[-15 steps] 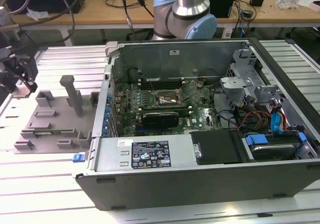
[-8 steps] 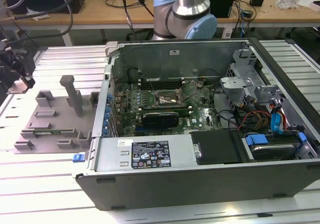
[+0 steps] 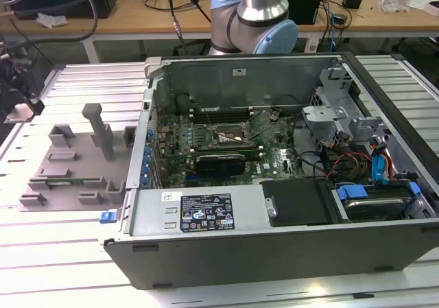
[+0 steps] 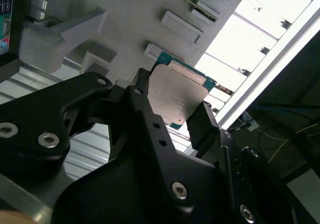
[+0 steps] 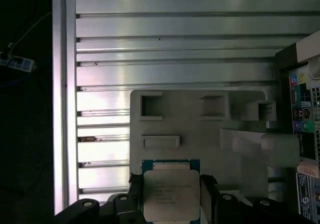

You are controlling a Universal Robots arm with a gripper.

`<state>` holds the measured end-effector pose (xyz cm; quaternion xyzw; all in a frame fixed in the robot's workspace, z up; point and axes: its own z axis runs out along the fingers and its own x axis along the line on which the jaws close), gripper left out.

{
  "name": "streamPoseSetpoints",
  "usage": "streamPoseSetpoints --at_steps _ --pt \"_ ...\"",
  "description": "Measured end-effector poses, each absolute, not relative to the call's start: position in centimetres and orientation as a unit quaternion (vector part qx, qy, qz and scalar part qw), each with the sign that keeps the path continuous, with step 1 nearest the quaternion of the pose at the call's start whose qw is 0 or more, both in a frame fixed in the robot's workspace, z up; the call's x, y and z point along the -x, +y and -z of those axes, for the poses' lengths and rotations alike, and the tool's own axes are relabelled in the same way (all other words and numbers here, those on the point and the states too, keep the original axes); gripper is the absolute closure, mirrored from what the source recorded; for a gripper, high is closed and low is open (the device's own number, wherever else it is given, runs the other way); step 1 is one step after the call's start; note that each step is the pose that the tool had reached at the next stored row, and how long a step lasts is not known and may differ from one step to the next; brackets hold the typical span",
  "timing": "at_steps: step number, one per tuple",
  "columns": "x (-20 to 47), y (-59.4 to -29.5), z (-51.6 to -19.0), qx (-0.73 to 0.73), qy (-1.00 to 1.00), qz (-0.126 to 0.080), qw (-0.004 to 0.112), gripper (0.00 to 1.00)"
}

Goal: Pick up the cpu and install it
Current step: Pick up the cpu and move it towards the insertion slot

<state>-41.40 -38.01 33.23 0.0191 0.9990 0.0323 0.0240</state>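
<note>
Closest, the black pincer (image 4: 174,104) is seen clamped on the cpu (image 4: 180,89), which is gripped by two opposite edges between the fingertips (image 4: 202,124), its silver top turned toward both wrist views. Beyond pincer and chip, the grey tray (image 5: 200,129) is seen resting on the slatted surface (image 5: 175,34).
</note>
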Motion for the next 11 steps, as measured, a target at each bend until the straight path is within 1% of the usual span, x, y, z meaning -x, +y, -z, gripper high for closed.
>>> streamPoseSetpoints --at_steps 2,6,7,8,11 --pt "41.4 -38.0 -35.7 -0.019 0.999 -0.032 0.024 0.45" --pt "41.0 -38.0 -36.5 -0.019 0.999 -0.032 0.024 0.45" --pt "40.9 -38.0 -37.8 -0.019 0.999 -0.032 0.024 0.45" --pt "40.4 -38.0 -38.3 -0.019 0.999 -0.032 0.023 0.45" --pt "39.7 -38.0 -38.7 -0.019 0.999 -0.032 0.022 0.45"
